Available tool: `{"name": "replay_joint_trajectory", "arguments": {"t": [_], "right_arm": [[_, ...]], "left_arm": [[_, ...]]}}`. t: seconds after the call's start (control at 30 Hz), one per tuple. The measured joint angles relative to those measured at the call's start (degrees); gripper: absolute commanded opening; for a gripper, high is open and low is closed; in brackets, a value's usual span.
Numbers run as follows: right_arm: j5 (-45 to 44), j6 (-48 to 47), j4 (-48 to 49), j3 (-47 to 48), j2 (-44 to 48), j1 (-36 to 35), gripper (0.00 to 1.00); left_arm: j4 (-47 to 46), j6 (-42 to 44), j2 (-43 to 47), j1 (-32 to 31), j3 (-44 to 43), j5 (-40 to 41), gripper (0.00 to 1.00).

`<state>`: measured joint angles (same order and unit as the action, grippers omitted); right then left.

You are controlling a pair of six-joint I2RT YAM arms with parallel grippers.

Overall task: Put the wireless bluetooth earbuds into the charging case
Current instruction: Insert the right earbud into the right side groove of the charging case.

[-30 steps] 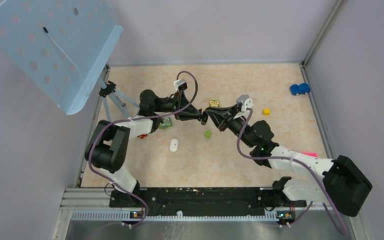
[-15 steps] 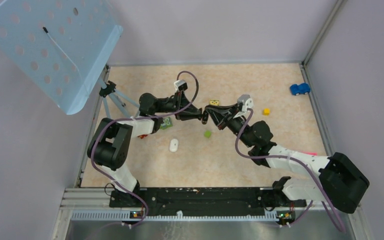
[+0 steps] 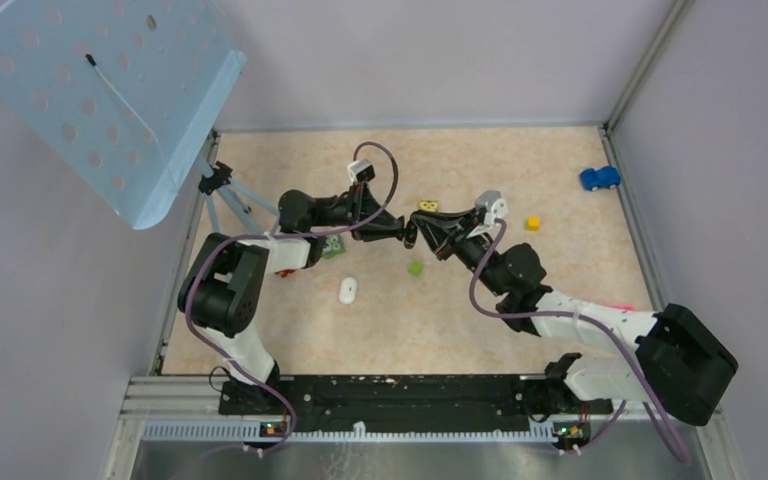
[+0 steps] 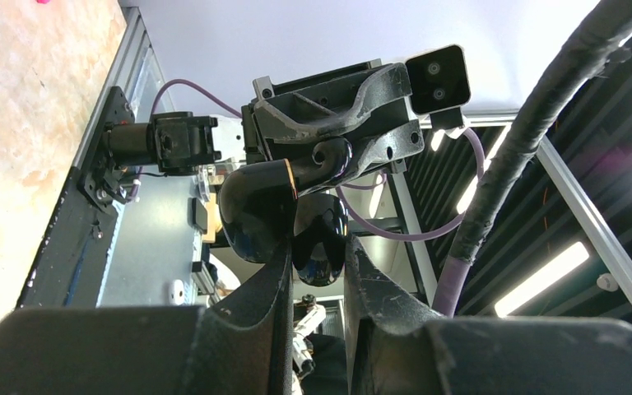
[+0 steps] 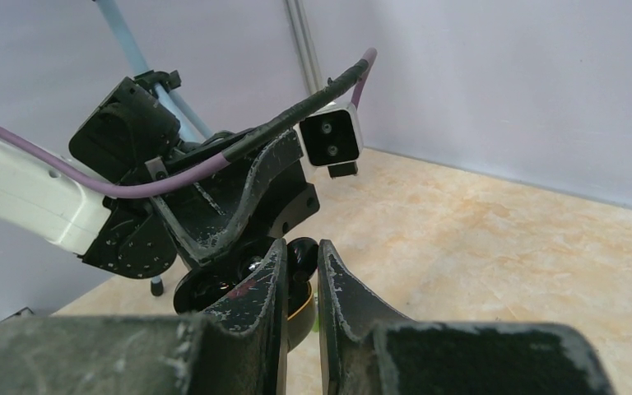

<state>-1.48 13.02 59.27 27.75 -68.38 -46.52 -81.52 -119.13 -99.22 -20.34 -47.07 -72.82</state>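
Observation:
My two grippers meet in mid-air over the table's middle. My left gripper [image 3: 400, 233] [image 4: 317, 251] is shut on the glossy black charging case [image 4: 255, 210], whose lid is open and shows a gold rim. My right gripper [image 3: 419, 237] [image 5: 301, 245] is shut on one small black earbud [image 5: 301, 257], held right at the case's open mouth [image 5: 300, 323]. The same earbud shows in the left wrist view [image 4: 333, 156], in the right fingers just above the case. The other earbud is not visible.
On the table lie a white oval object [image 3: 348, 291], a green cube [image 3: 415, 268], a yellow cube [image 3: 532, 223], a blue toy car [image 3: 599, 178] and a yellow-black toy [image 3: 428, 207]. A blue perforated board [image 3: 100, 100] on a tripod stands at the back left.
Both grippers stay pressed together at the same spot. The two arms have shifted only slightly, and the earbud remains at the case's mouth.

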Motion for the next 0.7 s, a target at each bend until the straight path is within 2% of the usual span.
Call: {"name": "replay_joint_trajectory", "arguments": {"t": [0.37,0.7], "right_arm": [[0.02,-1.07,1.14,-1.84,0.92,-0.66,0.00],[-1.33,-4.17,-2.05,-1.99,2.43,-2.64,0.00]], "left_arm": [[-2.10,-0.26,-0.81,-0.11,0.42,-0.37,0.00],[-2.40,-0.68,-0.81,-0.20,1.25,-0.48,0.00]]}}
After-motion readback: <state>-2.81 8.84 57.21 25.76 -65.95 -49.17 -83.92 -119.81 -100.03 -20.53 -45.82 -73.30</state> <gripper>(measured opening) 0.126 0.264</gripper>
